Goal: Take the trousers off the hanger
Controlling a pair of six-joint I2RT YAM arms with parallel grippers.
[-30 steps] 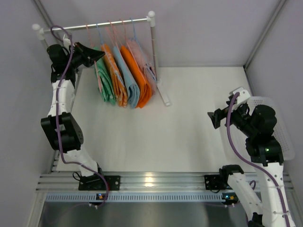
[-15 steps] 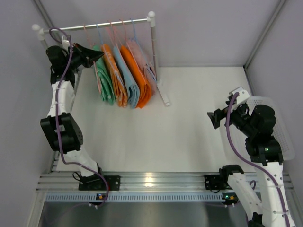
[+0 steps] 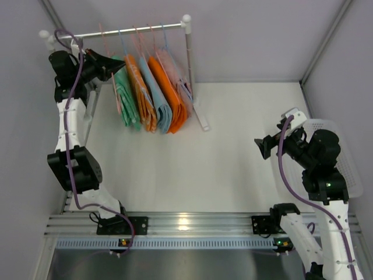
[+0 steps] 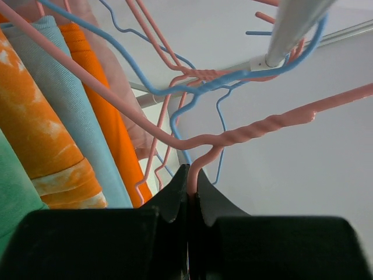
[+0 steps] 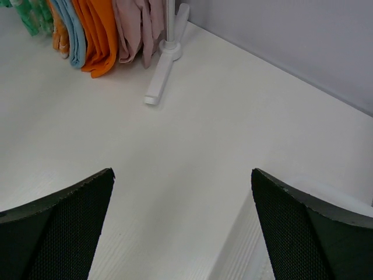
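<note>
The mint-green trousers (image 3: 125, 96) hang folded at the left end of the rail (image 3: 125, 29), draped on the thin pink hanger (image 3: 118, 100). My left gripper (image 3: 115, 63) sits high beside the rack, shut on the hanger's wire just below its twisted neck (image 4: 256, 127); the wire runs out from between the pressed black fingers (image 4: 175, 192). A corner of the trousers (image 4: 10, 195) shows at lower left there. My right gripper (image 3: 260, 146) hovers high over the table at the right, wide open with nothing in it (image 5: 182, 181); the trousers (image 5: 29, 14) appear far off.
Orange patterned (image 3: 141, 93), light blue (image 3: 157, 99), plain orange (image 3: 172, 102) and pink clothes hang on blue and pink hangers right of the trousers. The rack's white post and foot (image 3: 198, 111) stand on the table. A white mesh basket (image 3: 347, 157) sits at the right edge.
The left gripper has closed on the pink hanger's wire and drawn up and to the left, lifting hanger and trousers slightly. The right arm has not moved.
</note>
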